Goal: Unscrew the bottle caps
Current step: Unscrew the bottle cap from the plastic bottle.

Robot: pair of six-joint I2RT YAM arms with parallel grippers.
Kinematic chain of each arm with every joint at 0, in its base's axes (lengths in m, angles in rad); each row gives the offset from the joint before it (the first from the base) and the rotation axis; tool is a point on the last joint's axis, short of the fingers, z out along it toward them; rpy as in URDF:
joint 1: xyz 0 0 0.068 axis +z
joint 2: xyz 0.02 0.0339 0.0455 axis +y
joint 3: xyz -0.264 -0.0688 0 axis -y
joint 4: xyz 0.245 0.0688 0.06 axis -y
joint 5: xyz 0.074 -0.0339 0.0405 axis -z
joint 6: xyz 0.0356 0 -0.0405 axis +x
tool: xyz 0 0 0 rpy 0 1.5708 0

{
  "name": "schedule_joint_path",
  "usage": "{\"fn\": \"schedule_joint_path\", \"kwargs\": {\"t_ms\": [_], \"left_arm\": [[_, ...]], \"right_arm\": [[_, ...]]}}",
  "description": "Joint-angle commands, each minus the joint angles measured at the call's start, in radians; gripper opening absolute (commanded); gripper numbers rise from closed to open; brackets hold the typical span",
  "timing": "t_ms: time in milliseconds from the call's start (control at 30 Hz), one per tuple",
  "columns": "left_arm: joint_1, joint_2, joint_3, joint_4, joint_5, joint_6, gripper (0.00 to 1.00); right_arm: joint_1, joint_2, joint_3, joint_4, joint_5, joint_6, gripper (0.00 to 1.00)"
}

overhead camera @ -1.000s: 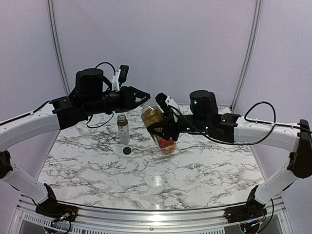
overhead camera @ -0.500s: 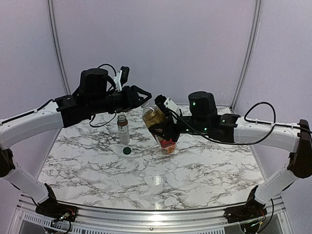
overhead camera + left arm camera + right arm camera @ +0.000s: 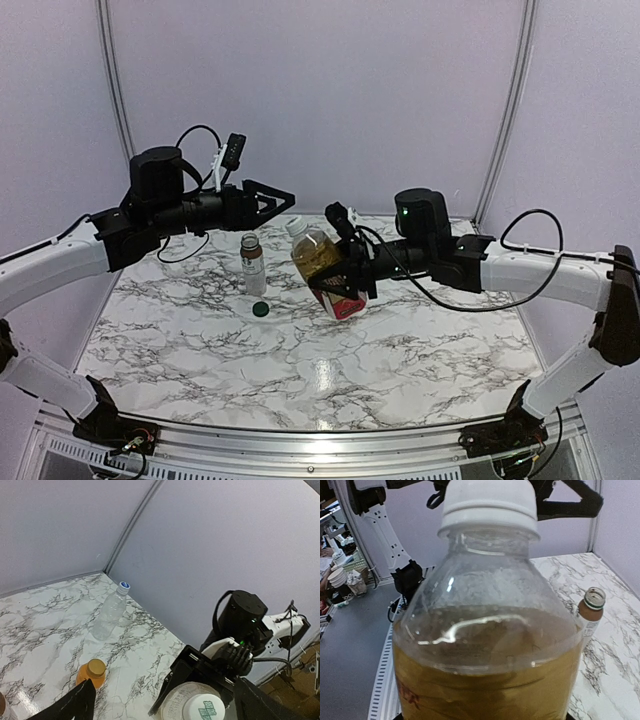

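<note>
Amber tea bottle [image 3: 315, 255] tilted, clamped in right gripper [image 3: 343, 280]; left gripper [image 3: 283, 207] spread wide, near white cap [image 3: 294, 226]

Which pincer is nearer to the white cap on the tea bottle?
Left. The open left pincer hovers close by the white cap, fingers spread toward it. The right pincer clamps the tea bottle lower down its body, away from the cap.

Bright, even light; a glare patch on the table [image 3: 325, 372].
</note>
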Motion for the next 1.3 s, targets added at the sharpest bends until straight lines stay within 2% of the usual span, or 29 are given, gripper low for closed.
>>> {"fn": "schedule_joint_path", "kwargs": {"t_ms": [0,200,500,733,933,1133,1267], "left_arm": [[-0.001,-0.053,-0.017,0.120,0.210,0.121,0.99],[-0.001,-0.019,0.017,0.150,0.360,0.141,0.95],[-0.023,0.025,0.035,0.197,0.433,0.175,0.77],[-0.028,0.069,0.059,0.213,0.475,0.153,0.54],[-0.033,0.089,0.062,0.230,0.486,0.132,0.40],[-0.035,0.094,0.061,0.250,0.467,0.103,0.21],[-0.035,0.082,0.054,0.253,0.430,0.080,0.12]], "right_arm": [[-0.011,-0.010,0.032,0.066,-0.179,0.038,0.43],[-0.017,0.019,0.058,0.111,-0.292,0.079,0.43],[-0.021,0.052,0.066,0.187,-0.366,0.164,0.42],[-0.021,0.046,0.050,0.202,-0.368,0.179,0.41],[-0.021,0.044,0.039,0.211,-0.357,0.186,0.40],[-0.024,0.040,0.035,0.189,-0.338,0.170,0.40],[-0.030,0.031,0.032,0.169,-0.292,0.158,0.39]]}}
